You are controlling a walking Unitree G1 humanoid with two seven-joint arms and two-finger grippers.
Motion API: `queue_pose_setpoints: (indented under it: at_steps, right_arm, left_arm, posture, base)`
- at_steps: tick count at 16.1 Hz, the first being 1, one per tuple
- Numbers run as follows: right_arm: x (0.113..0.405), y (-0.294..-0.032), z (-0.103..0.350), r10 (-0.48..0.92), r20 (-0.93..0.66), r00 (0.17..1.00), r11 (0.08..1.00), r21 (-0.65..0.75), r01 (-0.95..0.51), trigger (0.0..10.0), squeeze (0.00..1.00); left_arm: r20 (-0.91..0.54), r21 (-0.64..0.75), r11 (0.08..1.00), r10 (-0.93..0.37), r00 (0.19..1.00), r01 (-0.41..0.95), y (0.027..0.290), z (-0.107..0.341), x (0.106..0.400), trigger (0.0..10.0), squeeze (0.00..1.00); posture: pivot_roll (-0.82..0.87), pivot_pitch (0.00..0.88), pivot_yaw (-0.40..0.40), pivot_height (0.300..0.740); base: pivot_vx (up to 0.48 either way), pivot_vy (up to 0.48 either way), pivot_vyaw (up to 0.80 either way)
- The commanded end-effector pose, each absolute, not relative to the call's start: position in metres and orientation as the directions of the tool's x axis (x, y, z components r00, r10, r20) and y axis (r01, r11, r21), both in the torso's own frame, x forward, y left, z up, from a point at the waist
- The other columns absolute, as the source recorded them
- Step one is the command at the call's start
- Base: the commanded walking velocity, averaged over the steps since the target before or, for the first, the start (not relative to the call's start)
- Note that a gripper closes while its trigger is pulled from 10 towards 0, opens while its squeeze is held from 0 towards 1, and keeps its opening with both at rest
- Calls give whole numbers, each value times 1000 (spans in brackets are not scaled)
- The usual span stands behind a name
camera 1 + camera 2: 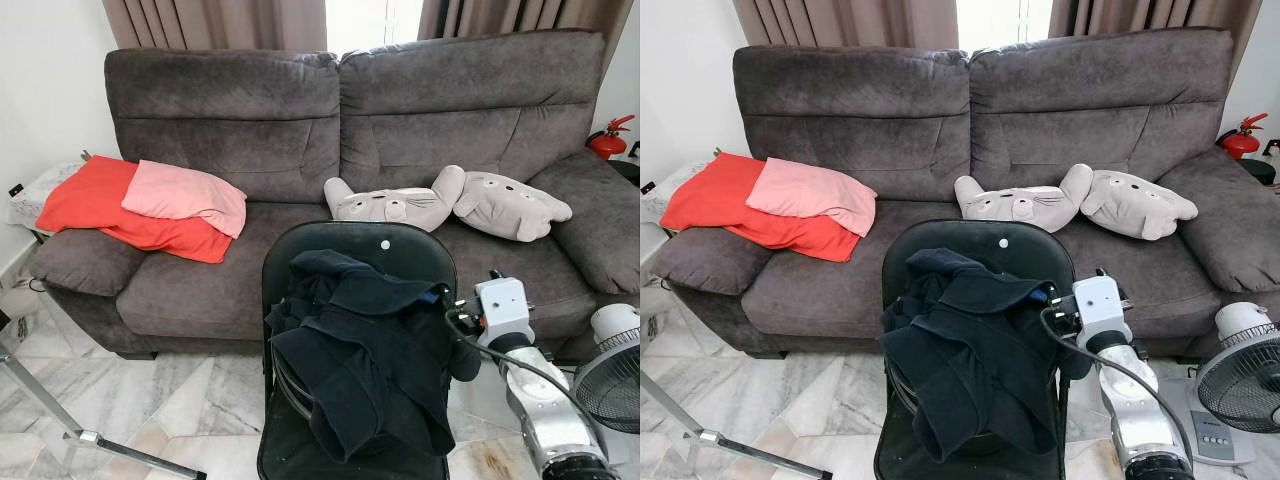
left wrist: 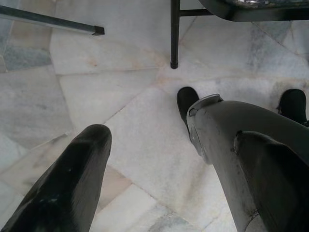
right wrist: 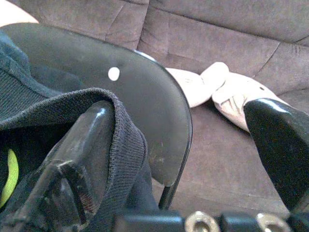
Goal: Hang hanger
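The right gripper, fingers spread wide, reaches into a dark garment heaped on a black chair; one finger is under the cloth. No hanger is discernible, so hanging seems barely begun. The left gripper hangs open over the floor.

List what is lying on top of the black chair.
A dark garment is heaped over the black chair, with the right gripper open at its edge. The seat and anything under the cloth, such as a hanger, are hidden.
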State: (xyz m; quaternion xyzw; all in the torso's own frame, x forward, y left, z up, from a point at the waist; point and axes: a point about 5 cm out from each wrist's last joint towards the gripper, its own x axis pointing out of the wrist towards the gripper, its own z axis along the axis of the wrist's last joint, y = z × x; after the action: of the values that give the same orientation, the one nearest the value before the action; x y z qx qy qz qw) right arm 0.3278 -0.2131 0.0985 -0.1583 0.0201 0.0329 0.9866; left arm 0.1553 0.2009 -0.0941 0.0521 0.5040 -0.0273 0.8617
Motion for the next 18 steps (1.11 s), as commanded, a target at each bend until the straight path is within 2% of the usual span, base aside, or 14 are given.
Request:
queue_pose_setpoints:
  at_steps: [1,4,10,15,16,17,18]
  right_arm:
    - [327,-210,93,63,-71,995,945,-317,-83,10000,0]
    - [316,-209,65,54,-209,976,963,-248,-107,10000,0]
    - [316,-204,57,52,-218,975,998,-23,-59,10000,0]
    - [315,-207,49,74,-258,963,996,-31,-84,10000,0]
    - [316,-208,49,75,-256,964,996,-29,-86,2902,0]
    - [316,-212,49,72,-260,963,996,-36,-84,0,0]
    - [316,-217,49,61,-264,963,996,-47,-75,0,0]
  left_arm:
    - [-877,74,992,15,480,104,207,-94,152,10000,0]
    - [-879,74,991,12,478,111,206,-95,152,10000,0]
    - [-878,78,990,14,479,115,207,-94,152,10000,0]
    - [-877,81,990,16,480,115,208,-94,153,10000,0]
    - [-877,81,990,16,480,114,208,-94,153,10000,0]
    - [-877,82,990,17,480,114,208,-94,153,10000,0]
    - [-877,84,990,19,480,114,209,-94,153,10000,0]
  posture:
    - [-75,2,89,740]
    - [-74,2,91,740]
    - [-69,0,95,740]
    - [-65,0,96,740]
    - [-62,0,97,740]
    - [-61,0,97,740]
    - [-61,0,97,740]
  base:
    - [0,0,0]
    - [0,0,0]
    - [0,0,0]
    - [0,0,0]
    - [0,0,0]
    - [0,0,0]
    - [0,0,0]
